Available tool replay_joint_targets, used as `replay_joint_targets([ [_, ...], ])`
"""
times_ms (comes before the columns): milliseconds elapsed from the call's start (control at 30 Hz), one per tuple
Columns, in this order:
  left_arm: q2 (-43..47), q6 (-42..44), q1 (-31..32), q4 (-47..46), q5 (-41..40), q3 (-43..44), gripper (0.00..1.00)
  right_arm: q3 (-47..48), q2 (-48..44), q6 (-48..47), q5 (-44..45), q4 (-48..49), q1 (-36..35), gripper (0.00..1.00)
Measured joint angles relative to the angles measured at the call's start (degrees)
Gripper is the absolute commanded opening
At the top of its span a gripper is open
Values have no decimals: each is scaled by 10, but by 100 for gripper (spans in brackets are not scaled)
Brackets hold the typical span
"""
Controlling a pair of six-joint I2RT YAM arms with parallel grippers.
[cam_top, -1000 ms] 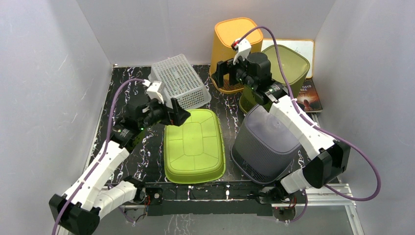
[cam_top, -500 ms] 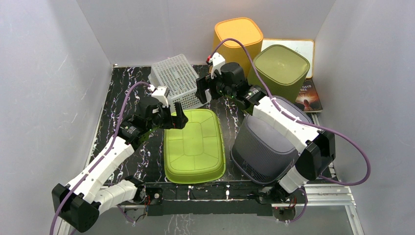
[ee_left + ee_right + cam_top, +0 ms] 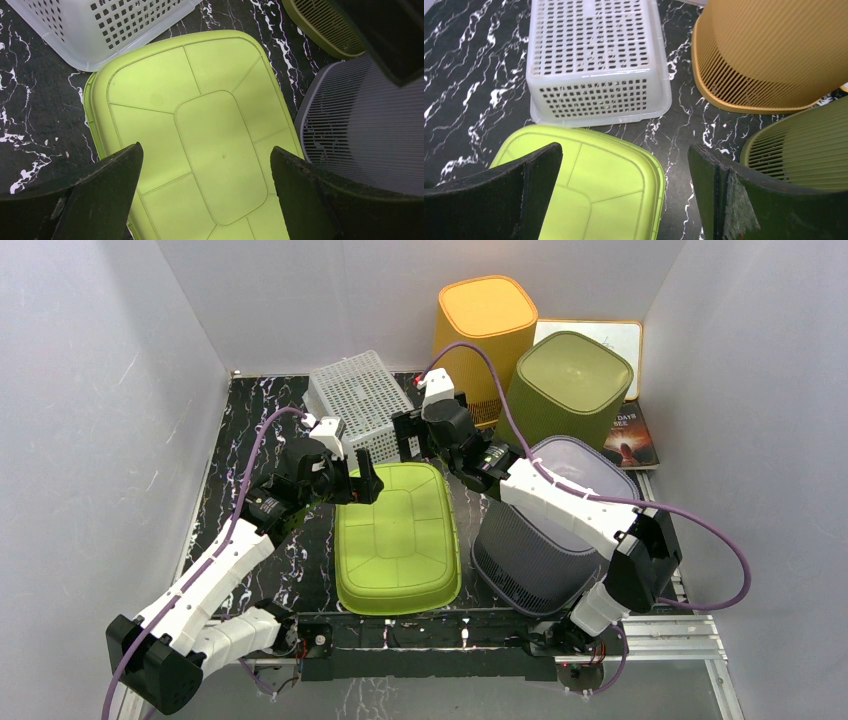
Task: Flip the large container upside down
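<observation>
The large lime-green container (image 3: 397, 535) lies with its panelled bottom facing up in the middle of the black marbled table (image 3: 240, 430). My left gripper (image 3: 362, 483) is open and empty, hovering over the container's far-left corner. In the left wrist view, the container (image 3: 165, 90) fills the space under the left gripper (image 3: 205, 150). My right gripper (image 3: 405, 435) is open and empty, above the container's far edge. In the right wrist view, the right gripper (image 3: 624, 149) straddles the container's far-right corner (image 3: 604, 190).
A white perforated basket (image 3: 365, 405) lies bottom-up just behind the lime container. An orange bin (image 3: 482, 325) and an olive bin (image 3: 565, 380) stand inverted at the back right. A grey slatted bin (image 3: 545, 530) stands close on the right. A book (image 3: 630, 435) lies at the far right.
My right arm has moved down and toward the front, from near the front of the orange bin to the lime container's far edge. My left gripper has come down slightly over the container's corner.
</observation>
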State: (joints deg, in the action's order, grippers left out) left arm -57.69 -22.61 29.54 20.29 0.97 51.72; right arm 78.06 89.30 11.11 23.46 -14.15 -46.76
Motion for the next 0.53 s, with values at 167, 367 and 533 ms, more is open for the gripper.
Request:
replay_joint_targets([
  [167,0,-1,0,2,-6,0,98,-9,-11,5,28,21,3,98],
  [367,0,-2,0,2,-8,0,98,-30,-39,6,31,44,4,98],
  [533,-2,-2,0,2,-8,0,98,-30,-44,3,32,63,4,98],
])
